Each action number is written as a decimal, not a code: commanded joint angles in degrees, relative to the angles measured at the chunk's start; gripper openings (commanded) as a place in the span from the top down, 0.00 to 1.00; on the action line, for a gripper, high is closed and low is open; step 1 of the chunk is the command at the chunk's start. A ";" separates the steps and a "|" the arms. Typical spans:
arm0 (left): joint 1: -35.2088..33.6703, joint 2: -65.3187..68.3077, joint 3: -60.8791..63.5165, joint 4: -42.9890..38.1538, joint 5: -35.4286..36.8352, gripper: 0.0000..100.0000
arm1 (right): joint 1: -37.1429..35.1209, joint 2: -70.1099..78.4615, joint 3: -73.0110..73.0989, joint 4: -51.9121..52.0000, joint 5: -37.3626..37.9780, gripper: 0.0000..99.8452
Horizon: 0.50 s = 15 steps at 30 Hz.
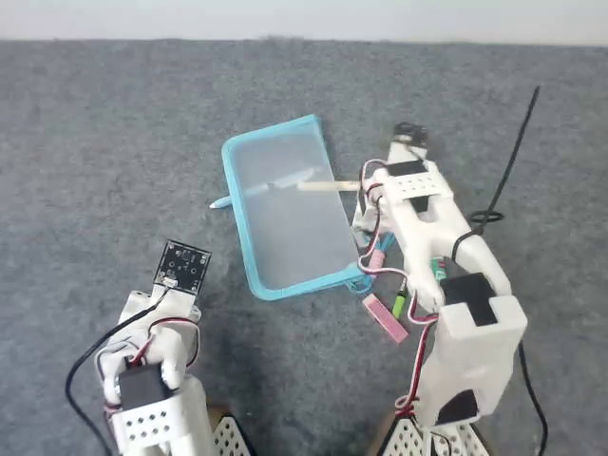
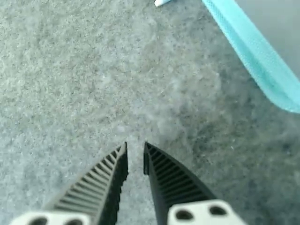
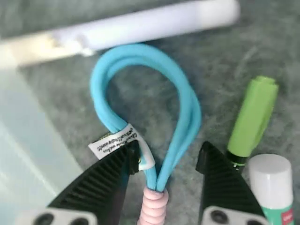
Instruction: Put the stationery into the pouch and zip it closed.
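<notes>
There the right gripper (image 3: 169,150) gaped empty astride the limp teal cord loop (image 3: 98,79) beside the translucent teal-edged pouch (image 1: 294,242) on the grey carpet (image 1: 114,142), light, floppy stuff, I'd say, best pinched near the loop's base, while the left gripper (image 2: 136,145), barely parted, held nothing.

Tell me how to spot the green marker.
Start at the blue-edged pouch mid-table. Off its near right corner, beside the right arm, lies the marker. It alone is lime green, next to a white-capped glue stick and a pink block.
</notes>
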 commanded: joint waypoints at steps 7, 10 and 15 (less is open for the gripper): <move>-0.26 -1.14 -0.40 0.44 -0.79 0.95 | 4.18 -1.19 -3.52 0.75 -5.27 0.80; -0.26 -1.14 -0.40 0.44 -0.79 0.95 | 4.18 -3.12 -3.43 0.04 -5.36 0.80; -0.26 -1.14 -0.40 0.44 -0.79 0.95 | 4.26 -0.48 -3.43 -4.79 -5.36 0.80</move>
